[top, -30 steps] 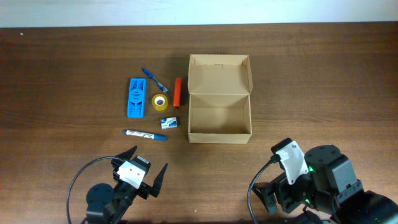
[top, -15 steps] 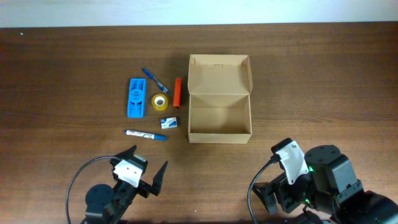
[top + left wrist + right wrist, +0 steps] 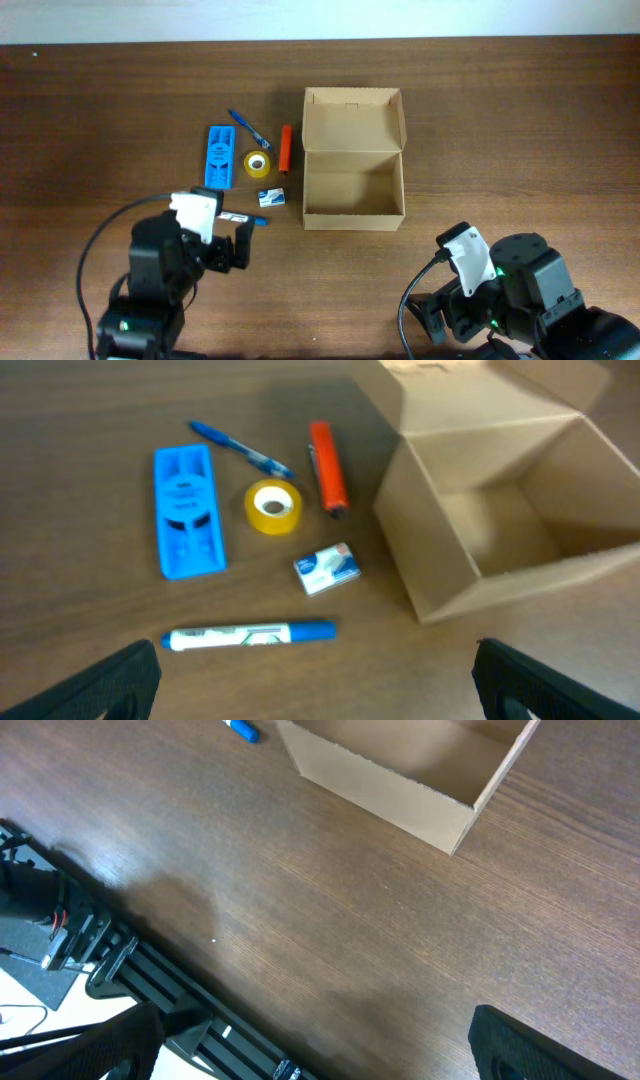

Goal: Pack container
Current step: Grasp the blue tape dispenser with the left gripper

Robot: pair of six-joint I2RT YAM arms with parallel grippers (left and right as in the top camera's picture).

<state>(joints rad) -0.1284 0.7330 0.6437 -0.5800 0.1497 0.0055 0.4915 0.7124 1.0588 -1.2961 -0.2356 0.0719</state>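
Note:
The container (image 3: pixel 353 170), an open tan cardboard box with its lid folded back, sits mid-table; it also shows in the left wrist view (image 3: pixel 440 570) and the right wrist view (image 3: pixel 400 780). Left of it lie a blue plastic tool (image 3: pixel 219 157), a blue pen (image 3: pixel 249 130), a yellow tape roll (image 3: pixel 257 164), an orange marker (image 3: pixel 285 147), a small white-blue packet (image 3: pixel 271 197) and a blue-white marker (image 3: pixel 250 635). My left gripper (image 3: pixel 228 250) (image 3: pixel 320 680) is open and empty just in front of that marker. My right gripper (image 3: pixel 440 310) (image 3: pixel 320 1050) is open and empty near the front edge.
The table's front edge with black rails and cables (image 3: pixel 130 970) lies under the right gripper. A pale wall strip (image 3: pixel 320 20) borders the far edge. Brown wood table (image 3: pixel 520 150) extends right of the box.
My left arm has moved away from the front edge toward the stationery, now just in front of the blue-white marker, partly covering it from overhead. The right arm has not moved.

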